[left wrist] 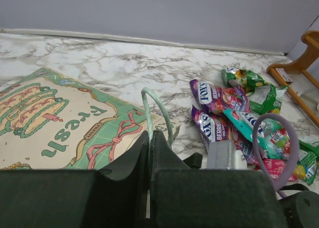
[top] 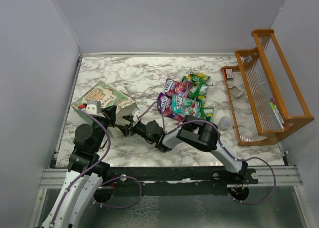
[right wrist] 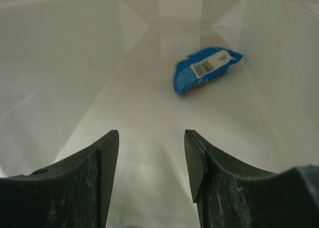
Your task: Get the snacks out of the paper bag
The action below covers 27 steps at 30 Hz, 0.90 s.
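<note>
A: Where are the edges, and where is there room?

B: The paper bag (top: pixel 102 96) lies on its side at the left of the tabletop (top: pixel 144 71), close to the left wall, with its printed face up. Bare marble runs from it to the back wall, and a strip of marble separates it from the snacks (top: pixel 183 101) heaped at mid-tabletop. The rack (top: pixel 294 122) stands along the right edge. The cup (top: pixel 225 122) sits between the heap and the rack, just beside the right arm's elbow.

A: And the hands?

B: The left hand (left wrist: pixel 151 135) is pinched tight on the bag's rim, right where the green handle (left wrist: pixel 146 111) loops up. The right hand (right wrist: pixel 150 135) is inside the bag with its fingers about half open and nothing between them. The cream walls slope in on both sides of it.

A: What is ahead of it?

B: A blue packet (right wrist: pixel 202 71) lies ahead and to the right on the bag's floor, near the folded far end and well apart from the fingertips.

A: Counts?

B: One bag, one rack, one cup, and one blue packet inside the bag. The heap outside holds at least five packets, purple, green and pink-teal. They overlap, so I cannot give an exact number.
</note>
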Each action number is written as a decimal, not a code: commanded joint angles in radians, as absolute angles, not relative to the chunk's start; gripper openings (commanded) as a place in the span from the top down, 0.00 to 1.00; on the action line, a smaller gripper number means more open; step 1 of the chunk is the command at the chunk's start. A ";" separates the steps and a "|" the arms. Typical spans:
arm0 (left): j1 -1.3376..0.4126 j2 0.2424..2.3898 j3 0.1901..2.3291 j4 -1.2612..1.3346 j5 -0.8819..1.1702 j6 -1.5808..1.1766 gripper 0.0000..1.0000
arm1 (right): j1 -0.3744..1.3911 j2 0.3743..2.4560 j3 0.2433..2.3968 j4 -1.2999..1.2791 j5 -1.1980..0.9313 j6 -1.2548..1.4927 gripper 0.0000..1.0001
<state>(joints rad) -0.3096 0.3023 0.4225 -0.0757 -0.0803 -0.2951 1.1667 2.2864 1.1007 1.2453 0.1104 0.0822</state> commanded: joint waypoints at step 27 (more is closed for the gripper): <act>-0.308 0.239 0.384 0.048 0.084 -0.244 1.00 | 1.148 2.632 1.617 1.008 0.057 0.078 0.28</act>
